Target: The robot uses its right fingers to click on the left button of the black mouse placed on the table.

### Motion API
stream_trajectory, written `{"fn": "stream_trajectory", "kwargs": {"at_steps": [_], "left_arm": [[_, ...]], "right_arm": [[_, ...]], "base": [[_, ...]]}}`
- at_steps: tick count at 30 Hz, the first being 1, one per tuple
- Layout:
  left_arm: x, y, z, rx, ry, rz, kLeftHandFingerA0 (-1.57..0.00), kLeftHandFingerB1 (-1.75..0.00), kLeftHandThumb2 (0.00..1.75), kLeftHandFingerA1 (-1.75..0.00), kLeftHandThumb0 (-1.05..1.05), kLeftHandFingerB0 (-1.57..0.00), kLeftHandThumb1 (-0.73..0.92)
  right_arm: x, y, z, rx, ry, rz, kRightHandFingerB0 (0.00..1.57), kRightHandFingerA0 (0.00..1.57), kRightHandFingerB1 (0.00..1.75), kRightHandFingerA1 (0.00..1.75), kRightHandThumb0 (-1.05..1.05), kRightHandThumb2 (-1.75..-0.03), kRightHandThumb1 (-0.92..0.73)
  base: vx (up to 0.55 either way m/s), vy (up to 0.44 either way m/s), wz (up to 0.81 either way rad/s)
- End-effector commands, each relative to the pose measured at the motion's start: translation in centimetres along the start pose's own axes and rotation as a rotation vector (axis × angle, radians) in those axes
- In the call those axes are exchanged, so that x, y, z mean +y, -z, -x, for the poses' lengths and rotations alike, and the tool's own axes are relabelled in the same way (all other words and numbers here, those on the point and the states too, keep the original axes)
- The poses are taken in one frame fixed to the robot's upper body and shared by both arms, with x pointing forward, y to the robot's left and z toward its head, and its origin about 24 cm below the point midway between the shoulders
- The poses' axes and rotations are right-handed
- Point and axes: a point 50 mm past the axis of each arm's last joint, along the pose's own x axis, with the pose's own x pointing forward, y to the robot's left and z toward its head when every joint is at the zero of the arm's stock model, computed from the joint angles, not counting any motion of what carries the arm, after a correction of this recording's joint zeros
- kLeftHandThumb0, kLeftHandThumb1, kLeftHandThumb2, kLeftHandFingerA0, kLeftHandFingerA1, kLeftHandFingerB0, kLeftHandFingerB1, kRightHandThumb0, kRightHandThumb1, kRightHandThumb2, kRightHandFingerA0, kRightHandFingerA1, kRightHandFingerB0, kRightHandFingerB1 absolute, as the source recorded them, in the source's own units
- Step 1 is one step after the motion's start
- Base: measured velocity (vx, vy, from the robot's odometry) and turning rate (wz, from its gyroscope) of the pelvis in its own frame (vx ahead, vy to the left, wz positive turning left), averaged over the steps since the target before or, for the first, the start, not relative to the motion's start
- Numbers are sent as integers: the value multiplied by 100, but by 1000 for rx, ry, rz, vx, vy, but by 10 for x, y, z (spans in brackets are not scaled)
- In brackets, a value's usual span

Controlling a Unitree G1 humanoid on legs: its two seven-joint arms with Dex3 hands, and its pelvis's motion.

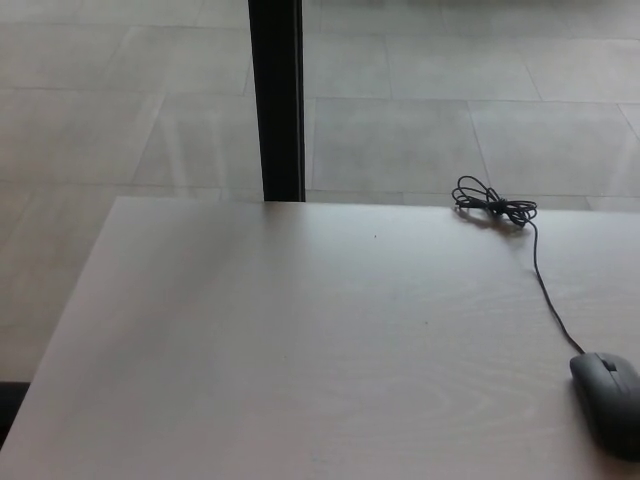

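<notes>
Black mouse (610, 402) at lower right frame edge, on pale table (300, 340).
No robot hands in view, state unknowable. Probably light, rigid, slippery; press left button gently from above, avoiding sliding.

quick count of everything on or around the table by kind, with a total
black mouse: 1
mouse cable, partly coiled in a bundle at the table's far edge: 1
table: 1
black post behind the table: 1
robot hands in view: 0
total: 4
</notes>
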Motion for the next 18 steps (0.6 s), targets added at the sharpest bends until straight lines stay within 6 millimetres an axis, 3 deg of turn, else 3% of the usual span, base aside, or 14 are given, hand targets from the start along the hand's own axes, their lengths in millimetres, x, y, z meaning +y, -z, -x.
{"fn": "stream_trajectory", "kwargs": {"at_steps": [1, 2, 3, 4, 5, 6, 7, 9, 10, 13, 14, 15, 16, 18], "left_arm": [[1, -7, 0, -36, -9, 11, -51, -43, 88, -70, -100, -29, 92], [1, -7, 0, -35, -8, 10, -51, -43, 88, -70, -100, -29, 92], [1, -7, 0, -39, -23, -12, -57, -45, 88, -68, -99, -32, 92], [0, -6, -1, -36, -23, -15, -64, -53, 121, -75, -92, -30, 82], [0, -6, 0, -41, -5, -29, -57, -45, 87, -71, -101, -31, 92], [-1, -7, -1, -35, -1, -25, -56, -44, 87, -69, -100, -30, 92], [-1, -8, -1, -38, -2, -38, -58, -45, 88, -69, -98, -31, 92], [-1, -8, -1, -37, -3, -50, -57, -45, 88, -68, -101, -31, 92], [-1, -7, 0, -35, 25, -29, -47, -44, 88, -67, -102, -25, 92], [0, -7, 0, -31, 0, -43, -54, -46, 88, -67, -100, -31, 92], [0, -7, -1, -26, -6, -32, -56, -53, 123, -72, -91, -28, 82], [0, -7, -1, -26, -6, -31, -56, -53, 123, -72, -91, -28, 82], [0, -7, -1, -30, -15, -13, -52, -53, 121, -70, -91, -30, 81], [0, -8, -1, -34, -12, -12, -52, -53, 121, -70, -92, -30, 83]], "right_arm": [[9, 55, 19, 313, 178, -385, 71, 64, 57, 47, -64, -64, -81], [8, 55, 19, 313, 179, -386, 71, 64, 57, 47, -64, -64, -81], [13, 59, 21, 328, 154, -370, 57, 55, 59, 59, -64, -105, -71], [15, 65, 24, 349, 131, -349, 58, 61, 41, 46, -61, -64, -80], [17, 68, 26, 351, 115, -339, 60, 53, 60, 59, -62, -104, -70], [19, 70, 28, 362, 101, -348, 68, 62, 46, 47, -61, -64, -79], [21, 71, 28, 371, 90, -341, 46, 61, 38, 48, -64, -65, -75], [23, 73, 29, 378, 70, -338, 54, 60, 39, 46, -61, -64, -79], [25, 76, 30, 387, 54, -333, 36, 57, 35, 47, -63, -65, -75], [28, 81, 33, 422, 39, -272, 28, 58, 31, 44, -66, -65, -81], [29, 82, 35, 427, 41, -274, 26, 59, 45, 59, -69, -94, -67], [29, 82, 35, 428, 41, -274, 26, 59, 45, 59, -69, -94, -67], [29, 83, 36, 431, 40, -276, 32, 64, 33, 46, -64, -64, -80], [29, 84, 37, 431, 36, -281, 35, 61, 34, 45, -66, -64, -80]], "base": [[0, 0, 0], [0, 0, 0], [0, 0, 0], [0, 0, 0], [0, 0, 0], [0, 0, 0], [0, 0, 0], [0, 0, 0], [0, 0, 0], [0, 0, 0], [0, 0, 0], [0, 0, 0], [0, 0, 0], [0, 0, 0]]}}
